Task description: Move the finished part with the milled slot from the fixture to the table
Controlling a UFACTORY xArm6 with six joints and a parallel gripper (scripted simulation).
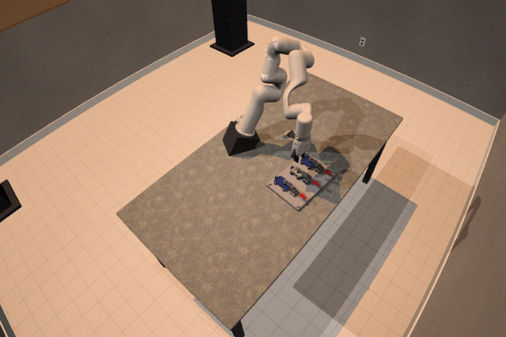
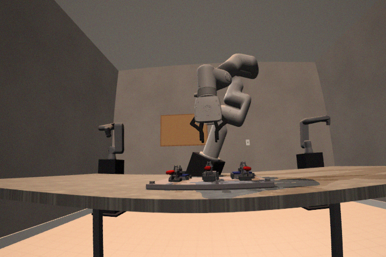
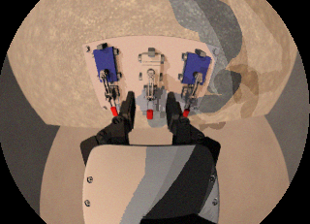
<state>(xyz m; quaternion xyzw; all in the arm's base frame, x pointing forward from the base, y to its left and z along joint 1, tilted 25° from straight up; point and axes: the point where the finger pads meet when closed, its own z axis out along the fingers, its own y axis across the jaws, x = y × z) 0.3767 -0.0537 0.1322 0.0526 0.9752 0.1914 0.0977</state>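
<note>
pale grey arm [image 2: 230, 99], blk fingers [image 2: 201, 133]

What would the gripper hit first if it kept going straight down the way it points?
Probably the grey part in the middle nest, or the clamp arm over it, on the fixture plate; the open, empty gripper frames it, though depth is unclear.

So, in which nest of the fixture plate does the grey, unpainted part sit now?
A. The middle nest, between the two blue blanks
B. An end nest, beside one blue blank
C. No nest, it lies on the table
A: in the wrist view the grey slotted part sits in the middle nest, with a blue blank on one side and another blue blank on the other.
</note>
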